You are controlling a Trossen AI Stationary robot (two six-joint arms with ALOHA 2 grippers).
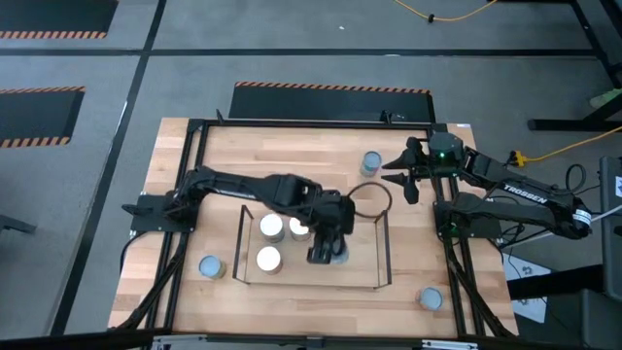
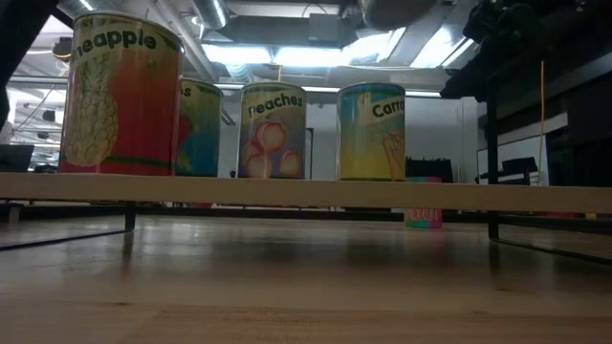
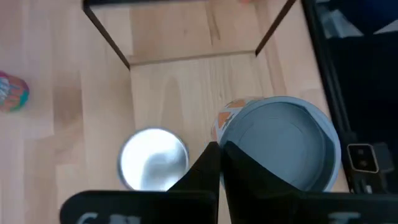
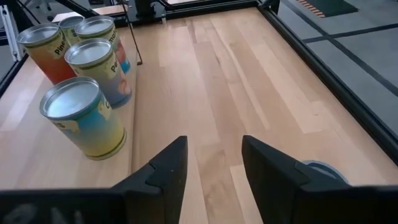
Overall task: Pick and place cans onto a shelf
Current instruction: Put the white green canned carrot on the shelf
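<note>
The shelf [image 1: 374,277] is a light-wood board with black wire ends at the table's middle. Three cans with white tops [image 1: 272,227] [image 1: 298,227] [image 1: 267,259] stand on it, their bases on the board. My left gripper [image 1: 326,251] is over the shelf's right half, shut and empty above a fourth can with a pale-blue top [image 3: 280,152]. This can also shows in the low view as the teal-yellow can [image 2: 371,132]. My right gripper [image 1: 403,180] waits open and empty beyond the shelf's far right corner. My left gripper [image 3: 221,149] comes from above, pointing down, well above the can's top [image 3: 217,134]. Neither finger [image 3: 255,174] is inside the rim. The two are shut together above the can. The can stands upright, its base on the shelf board [image 2: 306,191].
Loose cans stand on the tabletop at the far right [image 1: 370,161], the near left [image 1: 210,266] and the near right [image 1: 430,297]. Black frame rails [image 1: 185,194] run round the table. The far-right can lies just beside my right gripper's finger [image 4: 317,168].
</note>
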